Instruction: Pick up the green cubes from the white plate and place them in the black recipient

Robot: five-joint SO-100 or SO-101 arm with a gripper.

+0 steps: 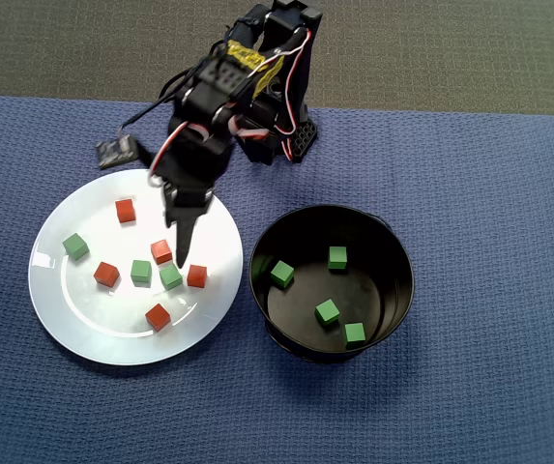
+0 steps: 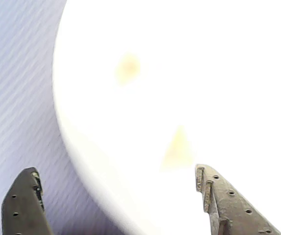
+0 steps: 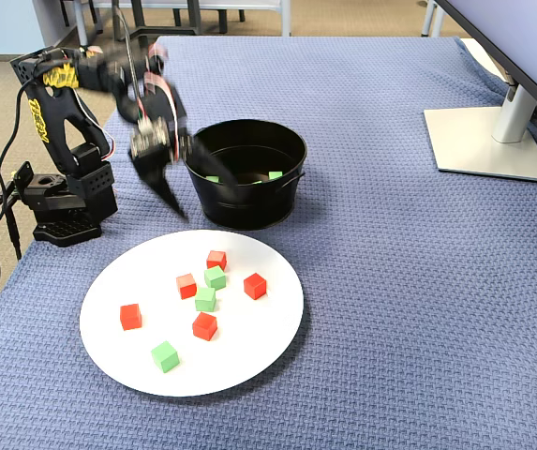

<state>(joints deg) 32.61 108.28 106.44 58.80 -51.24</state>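
Note:
Three green cubes lie on the white plate among several red-orange ones: one at the left and two near the middle. The fixed view shows them too. The black tub to the plate's right holds several green cubes. My gripper is open and empty, raised over the plate's far edge beside the tub. In the wrist view my gripper has its jaws wide apart over the overexposed plate; the cubes there are faint washed-out blobs.
Red-orange cubes sit close to the two middle green ones. The arm's base stands at the cloth's edge behind the plate. A monitor stand is far right. The small black part by the plate's far rim is my gripper's camera board.

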